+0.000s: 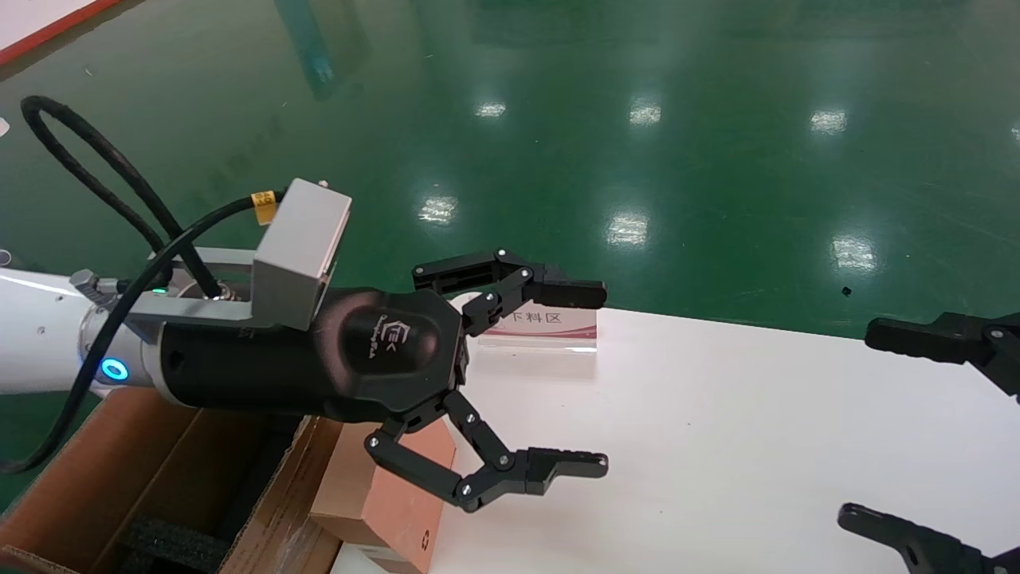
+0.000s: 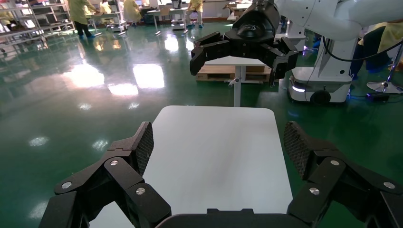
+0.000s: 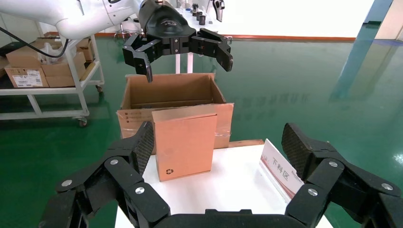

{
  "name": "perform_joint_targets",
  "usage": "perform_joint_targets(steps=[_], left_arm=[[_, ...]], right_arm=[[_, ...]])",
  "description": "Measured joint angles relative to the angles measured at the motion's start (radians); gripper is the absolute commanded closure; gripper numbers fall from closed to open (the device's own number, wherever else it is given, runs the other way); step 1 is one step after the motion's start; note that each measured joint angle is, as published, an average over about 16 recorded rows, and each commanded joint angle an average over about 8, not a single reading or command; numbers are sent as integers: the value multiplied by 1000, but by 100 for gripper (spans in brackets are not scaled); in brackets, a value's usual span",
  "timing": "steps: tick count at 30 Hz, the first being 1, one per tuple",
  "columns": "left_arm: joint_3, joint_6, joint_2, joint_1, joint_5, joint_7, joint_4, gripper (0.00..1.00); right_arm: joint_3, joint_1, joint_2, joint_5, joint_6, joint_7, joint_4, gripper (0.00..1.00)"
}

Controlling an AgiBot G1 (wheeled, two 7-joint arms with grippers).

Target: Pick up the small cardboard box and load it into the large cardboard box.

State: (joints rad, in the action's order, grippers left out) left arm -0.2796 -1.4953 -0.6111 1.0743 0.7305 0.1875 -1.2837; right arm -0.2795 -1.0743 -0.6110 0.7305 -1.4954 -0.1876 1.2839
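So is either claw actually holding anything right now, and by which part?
No. The left gripper hangs open in the air near the small cardboard box, not touching it. The right gripper is open too, facing that box from across the table.

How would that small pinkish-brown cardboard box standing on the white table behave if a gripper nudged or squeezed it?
The small pinkish-brown cardboard box stands upright on a narrow face at the white table edge, so a high push would probably tip it. Flat, sealed faces suggest it stays fairly stiff, and matte cardboard likely resists slipping.
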Motion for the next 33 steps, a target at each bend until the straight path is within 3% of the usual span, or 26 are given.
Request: perform_joint_targets(steps=[21,33], left_arm=[[-2,1,8,1,7,6,4,0],[-32,28,132,54,169,102,-5,0]], right_arm=[[0,0,0,0,0,0,0,0],[-1,-1,0,0,0,1,-1,0]])
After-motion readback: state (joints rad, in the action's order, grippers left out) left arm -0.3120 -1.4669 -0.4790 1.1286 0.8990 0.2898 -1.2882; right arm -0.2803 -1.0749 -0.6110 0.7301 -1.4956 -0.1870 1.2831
